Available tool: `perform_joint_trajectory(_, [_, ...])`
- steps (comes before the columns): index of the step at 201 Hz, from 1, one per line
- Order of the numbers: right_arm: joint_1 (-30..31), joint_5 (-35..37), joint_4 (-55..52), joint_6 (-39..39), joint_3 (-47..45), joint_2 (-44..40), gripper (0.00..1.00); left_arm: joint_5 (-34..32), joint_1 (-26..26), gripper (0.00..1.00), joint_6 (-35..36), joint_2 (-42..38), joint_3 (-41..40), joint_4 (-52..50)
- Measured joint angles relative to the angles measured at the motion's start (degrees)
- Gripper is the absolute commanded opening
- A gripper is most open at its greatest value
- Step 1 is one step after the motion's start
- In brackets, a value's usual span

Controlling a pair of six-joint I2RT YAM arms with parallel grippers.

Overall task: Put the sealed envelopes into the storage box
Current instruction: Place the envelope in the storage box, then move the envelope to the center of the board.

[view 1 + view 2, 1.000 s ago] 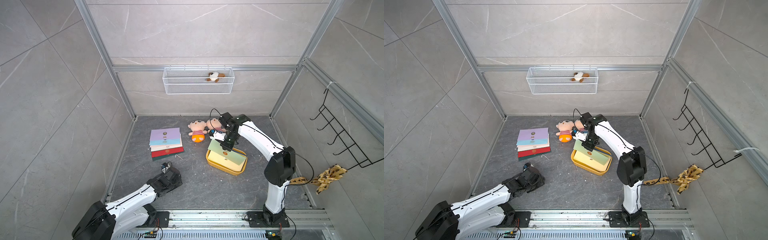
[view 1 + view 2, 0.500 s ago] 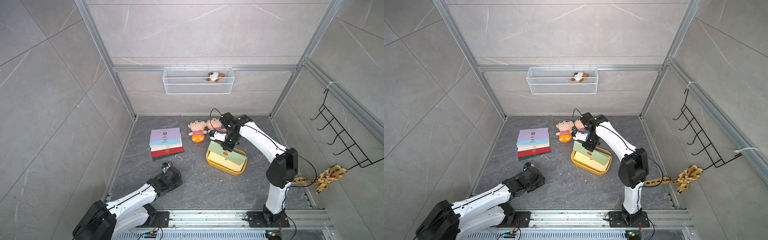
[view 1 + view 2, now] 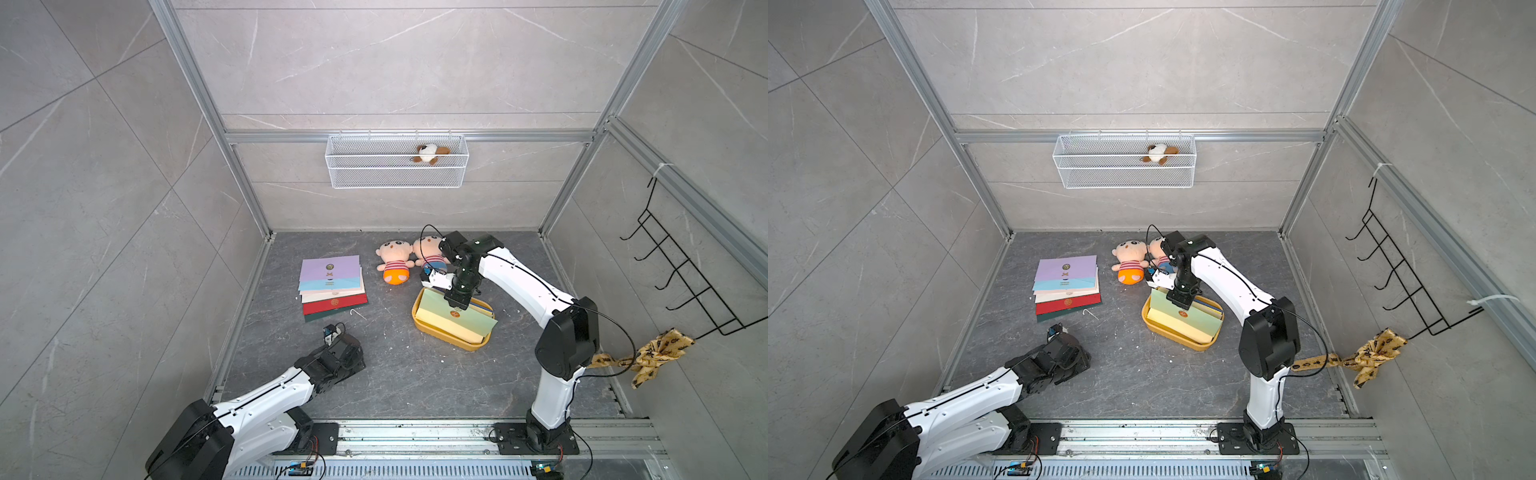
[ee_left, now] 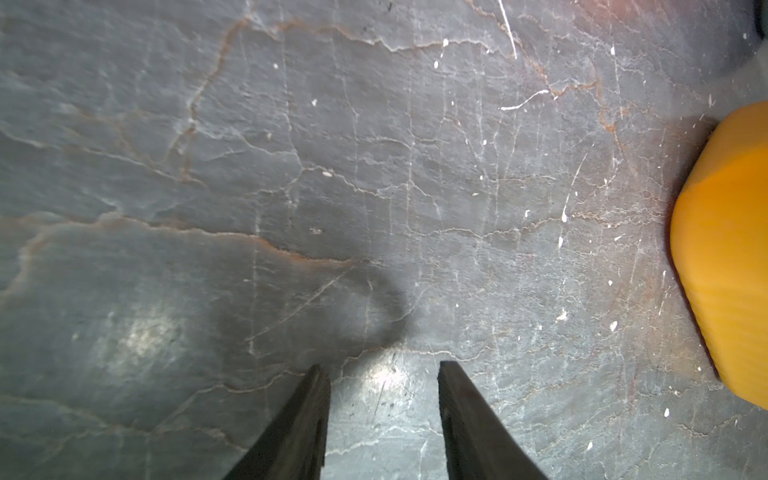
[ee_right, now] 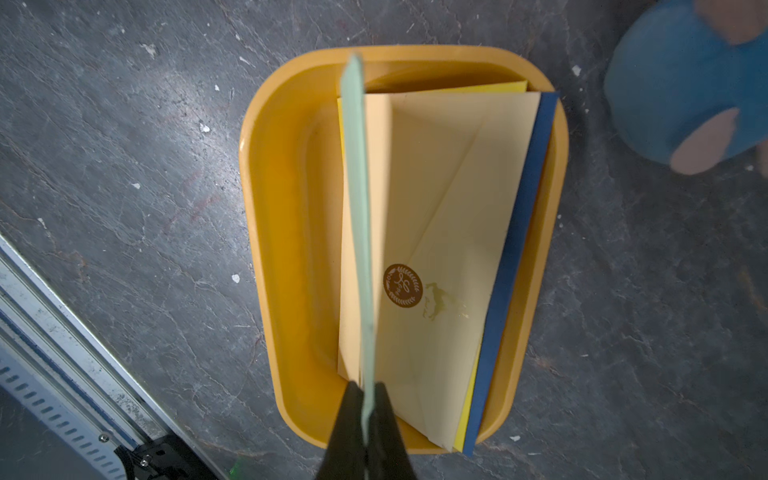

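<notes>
- right gripper [image 5: 365,386] – clamped shut on the long edge of a green envelope [image 5: 356,187], which is seen edge-on in the right wrist view, so it's held roughly upright over the box [image 5: 266,208]
- in both top views the box [image 3: 440,338] [image 3: 1177,334] is found right of centre on the grey floor [image 3: 386,374], with the right gripper [image 3: 457,305] [image 3: 1183,305] parked over its far end
- already inside the box: a cream envelope [image 5: 449,199] with a brown round seal [image 5: 402,286] on top, a yellow one [image 5: 478,88] and a blue one [image 5: 521,249] peeking out underneath
- the rest of the envelopes are left as a fanned stack [image 3: 330,286] [image 3: 1065,282] left of centre in both top views, lilac on top, well apart from the box
- left gripper [image 4: 382,365] – jaws apart, nothing between them, only bare floor seen below; a corner of the box [image 4: 727,249] is caught at the right edge of that frame
- whether the green envelope's lower edge is touching the cream one can't be told
- two dolls [image 3: 392,264] are lying just above the box in the top views; a blue bit of one [image 5: 685,83] shows at upper right of the right wrist frame
</notes>
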Motion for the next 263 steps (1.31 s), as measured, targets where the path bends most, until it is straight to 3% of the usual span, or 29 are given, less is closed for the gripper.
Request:
perform_joint_trajectory(17, [0.1, -0.4, 0.0, 0.3, 0.0, 1.1, 0.18, 0.0, 0.0, 0.49, 0.0, 0.0, 0.0, 0.0])
perform_joint_trajectory(54, [0.2, 0.5, 1.3, 1.1, 0.0, 3.2, 0.29, -0.1, 0.0, 0.51, 0.0, 0.0, 0.0, 0.1])
perform_joint_trajectory(124, [-1.0, 2.7, 5.9, 8.7, 2.4, 1.2, 0.34, -2.3, 1.7, 0.59, 2.4, 2.8, 5.4, -6.0])
perform_joint_trajectory(145, [-2.5, 2.7, 11.5, 13.9, -1.4, -5.1, 0.36, -2.2, 8.8, 0.61, 5.7, 6.3, 11.7, -7.5])
perform_joint_trajectory(168, [-3.2, 0.9, 20.0, 20.8, -13.2, -17.9, 0.38, -0.7, 20.7, 0.63, 10.0, 11.3, 20.0, -7.2])
perform_joint_trajectory(187, [-3.0, -1.8, 26.3, 26.1, -23.2, -27.0, 0.40, -0.8, 27.2, 0.64, 12.7, 19.0, 29.7, -7.4])
perform_joint_trajectory(225, [-3.0, -7.3, 37.0, 35.5, -38.8, -35.3, 0.41, -0.1, 33.7, 0.64, 16.6, 39.1, 52.1, -7.5])
perform_joint_trajectory(263, [-3.0, -12.5, 41.5, 40.5, -45.1, -36.8, 0.40, 0.5, 36.8, 0.63, 19.7, 59.3, 73.2, -9.9])
